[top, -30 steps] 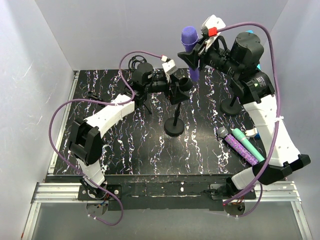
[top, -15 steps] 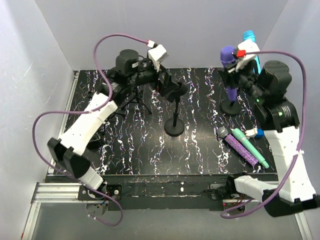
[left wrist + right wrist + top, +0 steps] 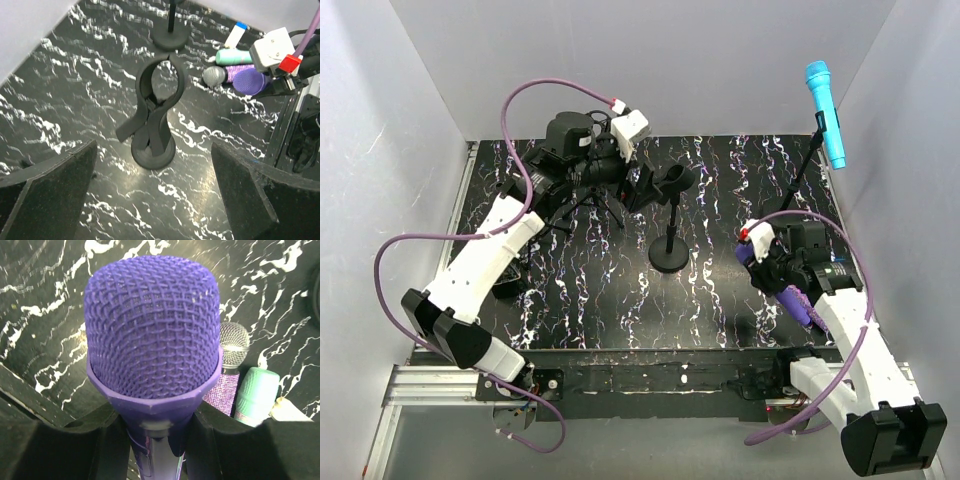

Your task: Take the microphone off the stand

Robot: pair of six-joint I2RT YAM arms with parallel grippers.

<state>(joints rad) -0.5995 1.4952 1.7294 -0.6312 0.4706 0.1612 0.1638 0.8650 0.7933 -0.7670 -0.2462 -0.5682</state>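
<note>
1. My right end effector (image 3: 155,442) is clamped on the purple microphone with the mesh-patterned head (image 3: 152,325). Its black fingers press against either side of the handle, just under the head.
2. That microphone is out of the stand and held low over the right side of the black, white-veined tabletop (image 3: 720,300). I cannot tell whether it touches the surface.
3. My left end effector (image 3: 642,186) is spread wide with nothing between its fingers. It hangs just beside the empty clip of the black round-based microphone stand (image 3: 156,131), which is upright near the middle of the tabletop.
4. Just beside the held microphone, a glittery purple microphone with a silver mesh head (image 3: 234,344) and a mint-green microphone (image 3: 256,392) lie side by side.
5. A bright blue microphone (image 3: 825,100) sits tilted atop a tall thin stand at the far right.
6. A black tripod (image 3: 585,200) stands beneath my left arm, close to the round-based stand.
</note>
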